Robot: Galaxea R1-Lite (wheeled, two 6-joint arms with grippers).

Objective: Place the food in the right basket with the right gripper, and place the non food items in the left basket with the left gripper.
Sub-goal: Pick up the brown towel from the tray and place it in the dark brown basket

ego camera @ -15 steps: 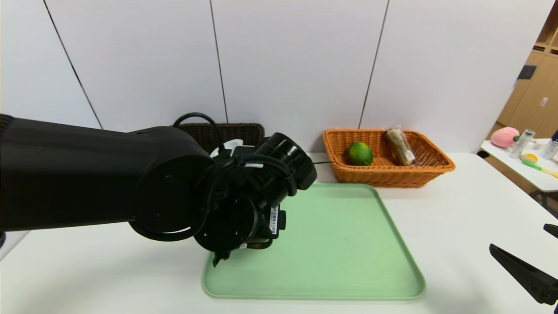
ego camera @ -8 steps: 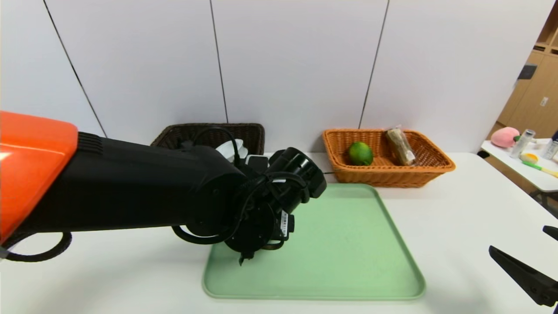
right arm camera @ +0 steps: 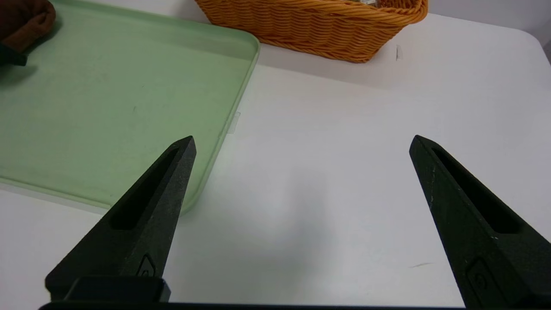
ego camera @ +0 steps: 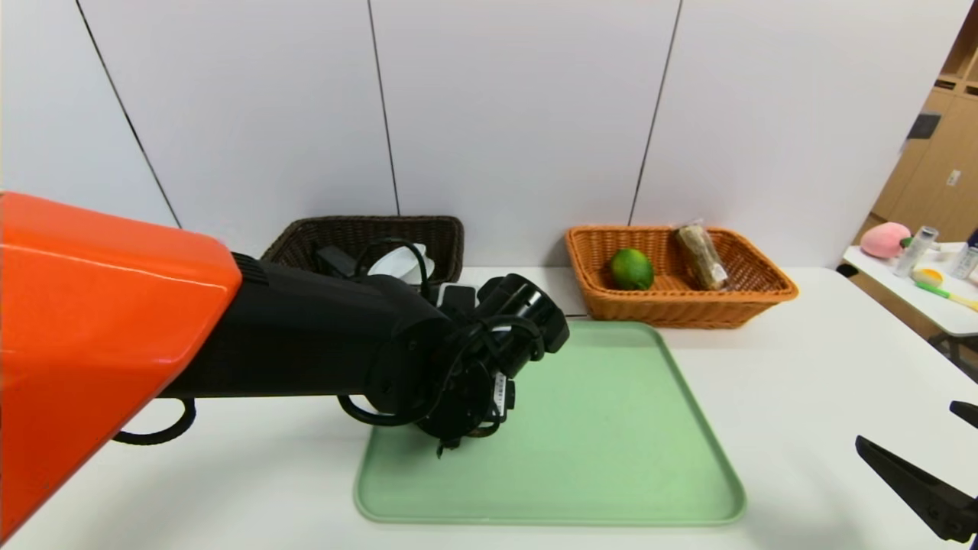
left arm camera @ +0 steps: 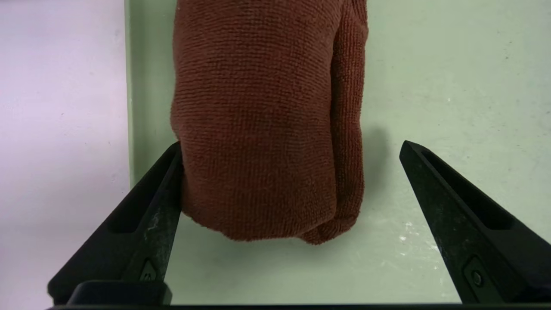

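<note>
Left wrist view: brown towel (left arm camera: 262, 125) between the spread left gripper (left arm camera: 288, 148), touching one finger (left arm camera: 148, 206); tray (left arm camera: 452, 86) edge beside that finger; right gripper (right arm camera: 301, 144) idle, spread.

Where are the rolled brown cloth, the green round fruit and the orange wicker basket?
rolled brown cloth (left arm camera: 262, 129): left wrist view, middle of roll.
green round fruit (ego camera: 631, 269): head view, its centre.
orange wicker basket (ego camera: 672, 309): head view, front wall.

In the head view the black-and-orange left arm (ego camera: 229, 359) hides the folded brown terry cloth (left arm camera: 267, 120); the dark wicker basket's (ego camera: 428, 229) contents are partly hidden.
</note>
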